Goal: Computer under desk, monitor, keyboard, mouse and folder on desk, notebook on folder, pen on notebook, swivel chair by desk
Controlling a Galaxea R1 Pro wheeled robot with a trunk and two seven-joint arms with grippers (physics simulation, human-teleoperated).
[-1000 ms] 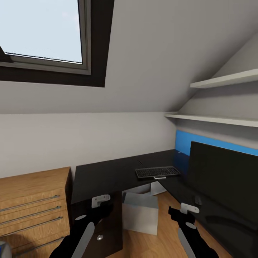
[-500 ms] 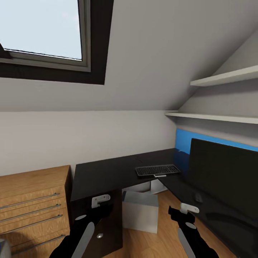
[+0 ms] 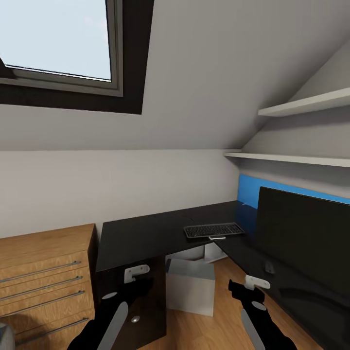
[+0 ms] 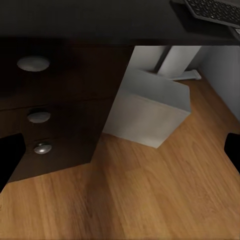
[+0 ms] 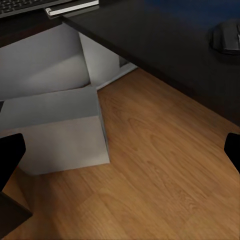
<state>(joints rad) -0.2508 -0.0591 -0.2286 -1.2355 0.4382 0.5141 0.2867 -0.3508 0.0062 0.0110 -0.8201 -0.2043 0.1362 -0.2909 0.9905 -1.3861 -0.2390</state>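
A black keyboard point(image 3: 214, 230) lies on the black L-shaped desk point(image 3: 146, 236), with a thin pale object point(image 3: 217, 237) against its near edge. The dark monitor point(image 3: 301, 238) stands on the desk's right wing, and a small dark mouse point(image 3: 268, 266) sits in front of it. The grey computer box point(image 3: 190, 287) stands on the floor under the desk. My left gripper point(image 3: 137, 273) hangs open before the desk's drawer unit. My right gripper point(image 3: 256, 283) is open above the floor, near the mouse point(image 5: 227, 37) and the computer point(image 5: 55, 127). The folder, notebook and swivel chair are out of view.
A wooden chest of drawers point(image 3: 43, 277) stands left of the desk. The desk's drawer unit with round knobs point(image 4: 32, 63) is close to my left gripper point(image 4: 120, 155). Two wall shelves point(image 3: 301, 158) hang above the monitor. Wooden floor point(image 5: 165, 165) lies between the desk wings.
The whole picture has shifted slightly upward, so the camera has moved. Both grippers hold the same pose and nothing on the desk has moved.
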